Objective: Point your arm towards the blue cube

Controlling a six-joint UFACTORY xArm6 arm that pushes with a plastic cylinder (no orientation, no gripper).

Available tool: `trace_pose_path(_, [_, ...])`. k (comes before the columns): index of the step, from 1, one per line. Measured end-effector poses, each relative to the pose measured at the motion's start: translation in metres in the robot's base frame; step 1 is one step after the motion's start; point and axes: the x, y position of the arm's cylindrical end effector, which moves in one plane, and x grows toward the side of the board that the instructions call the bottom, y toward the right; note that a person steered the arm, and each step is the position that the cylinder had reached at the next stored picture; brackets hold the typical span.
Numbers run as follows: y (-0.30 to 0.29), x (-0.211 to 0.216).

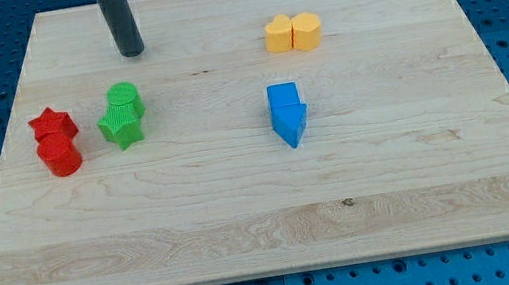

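Nearest the camera runs the bare front edge of the wooden counter, and nothing sits on that lower band. Working upward, we find the blue pair just right of centre: a blue cube with a blue arrow-like block touching it on its six o'clock side. That cube is what we must aim at.

At about nine o'clock from the blue pair, well apart from it, stands a green cylinder with a green star pressed against its lower side. Farther toward nine o'clock, near the counter's left margin, a red star touches a red cylinder just below it. At roughly twelve o'clock from the blue cube, two yellow blocks sit side by side and touching; their exact shapes are hard to make out.

Our tip rests on the counter in the upper left region, at about twelve o'clock from the green cylinder and clear of it. No end effector is present; we carry only a plain rod, so there is nothing to be released or clenched.

From our tip the blue cube lies toward four o'clock. We judge the straight path free, passing above the green pair and below the yellow one, which is likely why the approach can stay direct.
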Motion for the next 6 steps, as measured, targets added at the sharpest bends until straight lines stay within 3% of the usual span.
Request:
trace_pose_path(3, [0.020,0.017])
trace_pose_path(4, [0.048,0.061])
trace_pose_path(5, [0.073,0.067])
trace_pose_path(6, [0.144,0.095])
